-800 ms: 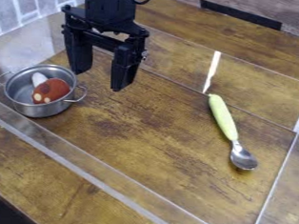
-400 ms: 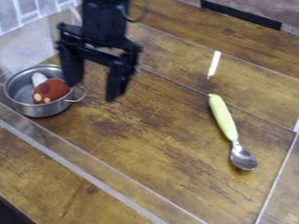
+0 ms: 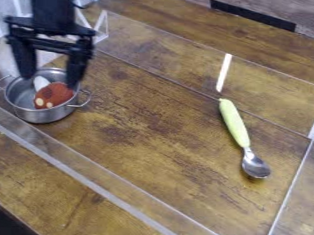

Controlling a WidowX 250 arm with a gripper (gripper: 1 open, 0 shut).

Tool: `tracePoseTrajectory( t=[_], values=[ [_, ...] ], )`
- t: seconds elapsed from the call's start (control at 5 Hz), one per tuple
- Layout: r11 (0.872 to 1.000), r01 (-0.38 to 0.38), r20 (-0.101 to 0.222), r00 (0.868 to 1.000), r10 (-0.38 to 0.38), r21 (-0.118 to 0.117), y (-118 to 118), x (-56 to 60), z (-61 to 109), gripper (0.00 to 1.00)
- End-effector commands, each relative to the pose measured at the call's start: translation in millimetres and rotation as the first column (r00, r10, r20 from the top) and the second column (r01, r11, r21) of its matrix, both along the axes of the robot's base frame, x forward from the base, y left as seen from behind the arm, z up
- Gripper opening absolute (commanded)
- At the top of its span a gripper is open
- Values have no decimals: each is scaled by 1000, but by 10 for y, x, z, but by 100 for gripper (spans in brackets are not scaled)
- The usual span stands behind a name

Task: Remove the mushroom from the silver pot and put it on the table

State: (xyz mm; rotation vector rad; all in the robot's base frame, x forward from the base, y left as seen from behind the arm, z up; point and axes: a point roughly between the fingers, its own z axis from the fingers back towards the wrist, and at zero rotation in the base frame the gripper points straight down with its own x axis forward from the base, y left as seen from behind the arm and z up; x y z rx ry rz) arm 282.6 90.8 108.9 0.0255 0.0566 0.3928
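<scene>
The open, unladen jaws (image 3: 48,67) have moved across to the silver pot (image 3: 36,112). That brings them near the mushroom (image 3: 57,94), ready for a grasp

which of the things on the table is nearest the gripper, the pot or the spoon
The silver pot: it sits right under the open gripper, while the spoon lies well off across the table.

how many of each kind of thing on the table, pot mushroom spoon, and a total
silver pot: 1
mushroom, in the pot: 1
spoon with yellow-green handle: 1
total: 3
</scene>
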Motion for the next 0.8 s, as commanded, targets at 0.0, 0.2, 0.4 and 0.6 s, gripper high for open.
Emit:
tracePoseTrajectory(
  t=[0.0,0.2,0.4,0.6],
  values=[
    [996,-88,103,991,87,5,170,71,119,100],
    [995,-104,118,988,103,-2,224,132,0,100],
    [994,-114,136,984,113,-2,255,210,-142,100],
    [991,-130,145,981,130,-7,281,265,-252,100]
  ],
)
